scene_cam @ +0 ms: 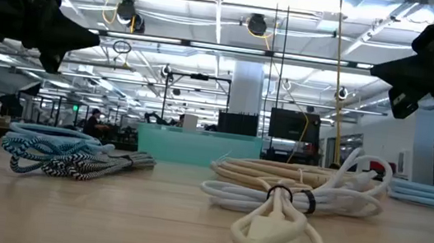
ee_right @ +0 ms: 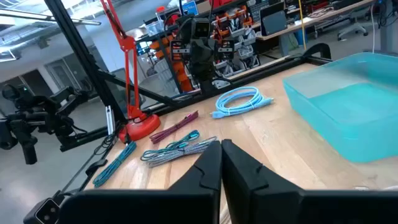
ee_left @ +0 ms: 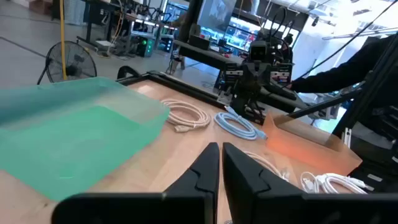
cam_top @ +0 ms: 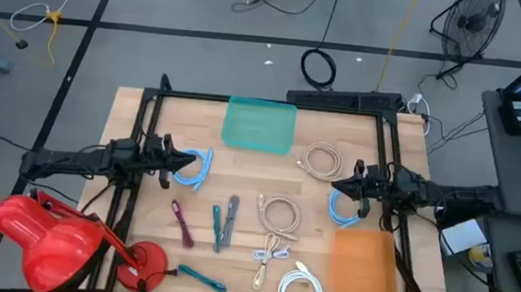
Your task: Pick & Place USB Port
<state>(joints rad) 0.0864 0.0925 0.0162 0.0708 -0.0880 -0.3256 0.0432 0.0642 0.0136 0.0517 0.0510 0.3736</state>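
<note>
Both the left gripper and right gripper hover with jaws closed and empty. The high view shows the cables on the table between green tray and orange tray.

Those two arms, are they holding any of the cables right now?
No. The left gripper and right gripper are both shut on nothing, up above the table; no cable is between either's fingers.

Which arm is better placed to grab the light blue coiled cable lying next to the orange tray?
Probably right: the right gripper hovers beside that light blue coiled cable by the orange tray; the left gripper is across the table.
</note>
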